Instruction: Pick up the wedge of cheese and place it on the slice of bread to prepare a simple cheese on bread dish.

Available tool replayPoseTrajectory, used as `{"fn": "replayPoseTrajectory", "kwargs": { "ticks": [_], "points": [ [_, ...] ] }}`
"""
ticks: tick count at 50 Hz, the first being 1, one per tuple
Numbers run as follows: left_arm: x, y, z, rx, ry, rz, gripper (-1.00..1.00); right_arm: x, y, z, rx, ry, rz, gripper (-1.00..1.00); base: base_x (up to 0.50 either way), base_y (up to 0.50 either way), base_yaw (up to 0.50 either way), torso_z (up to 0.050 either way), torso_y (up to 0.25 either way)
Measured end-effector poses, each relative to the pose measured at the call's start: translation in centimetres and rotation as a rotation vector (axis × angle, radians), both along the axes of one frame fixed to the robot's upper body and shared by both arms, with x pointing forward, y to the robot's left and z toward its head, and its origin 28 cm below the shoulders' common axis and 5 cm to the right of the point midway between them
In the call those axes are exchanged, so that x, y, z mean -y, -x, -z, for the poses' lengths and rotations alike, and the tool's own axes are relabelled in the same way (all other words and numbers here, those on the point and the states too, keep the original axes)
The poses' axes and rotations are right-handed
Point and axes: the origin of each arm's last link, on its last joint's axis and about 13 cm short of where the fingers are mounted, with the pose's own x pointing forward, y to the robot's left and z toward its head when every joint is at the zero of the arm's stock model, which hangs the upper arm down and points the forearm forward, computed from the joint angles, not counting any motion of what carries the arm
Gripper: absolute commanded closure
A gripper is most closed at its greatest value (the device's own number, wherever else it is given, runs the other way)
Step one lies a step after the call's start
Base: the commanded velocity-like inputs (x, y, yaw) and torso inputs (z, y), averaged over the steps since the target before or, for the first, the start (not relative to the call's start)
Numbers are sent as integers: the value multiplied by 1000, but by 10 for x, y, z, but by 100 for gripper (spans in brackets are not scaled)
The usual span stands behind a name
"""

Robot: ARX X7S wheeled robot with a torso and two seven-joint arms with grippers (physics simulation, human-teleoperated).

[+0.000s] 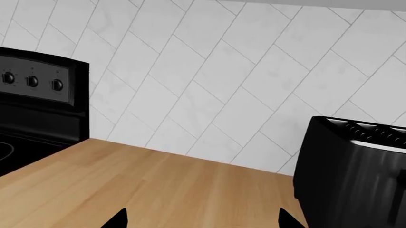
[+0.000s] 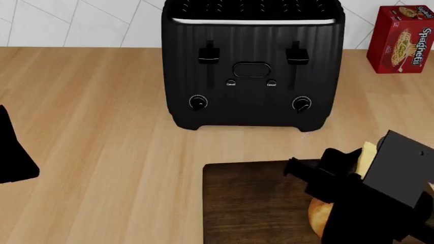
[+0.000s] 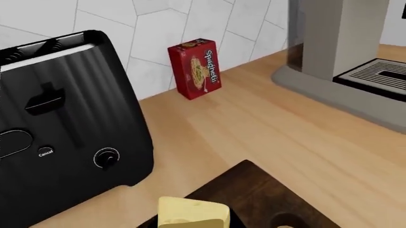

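right hand point(image 2: 342, 170): nearest to you, low right in the head view, over the dark wooden cutting board point(image 2: 251, 203). It is closed on the small pale yellow cheese wedge point(image 3: 192, 213); the right wrist view shows the wedge right at the camera's foot, lifted off the board.
cheese, where: in your right hand, above the board's right part; a sliver of yellow shows by the wrist in the head view point(image 2: 367, 156).
bread: round golden-brown crusty roll point(image 2: 317, 217), sitting on the board, mostly hidden under your right arm. Cheese looks just above and slightly behind it; can't tell the exact gap.
cheese handling, my guess: light, firm but dentable, a bit waxy. Grip on the flat faces, not the thin tip, and don't squeeze harder.
bread handling, my guess: domed crust, so the wedge may slide or tip off. Lower a flat face onto the crown before you let go.
left hand point(image 1: 201, 219): well off to the left, only two dark fingertips show, set wide apart with nothing between them.
bench point(image 2: 101, 127): light wood.
further back: black four-slot toaster point(image 2: 251, 66) behind the board, red spaghetti box point(image 2: 400, 39) by the white tile wall.
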Motion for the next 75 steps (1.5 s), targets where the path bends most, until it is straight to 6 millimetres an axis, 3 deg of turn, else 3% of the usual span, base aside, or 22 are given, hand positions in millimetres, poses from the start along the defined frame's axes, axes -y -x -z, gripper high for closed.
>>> {"fn": "replayPoseTrajectory", "kwargs": {
  "ticks": [62,63,75],
  "points": [
    [0,1,0,-7,0,10,-100,3,-13,22,-70,-45,-17,100,0,0,0,0,0],
    [0,1,0,-7,0,10,-100,3,-13,22,-69,-46,-18,-100,0,0,0,0,0],
    [0,1,0,-7,-1,11,-100,2,-9,21,-84,-15,-34,-100,0,0,0,0,0]
  ]
}}
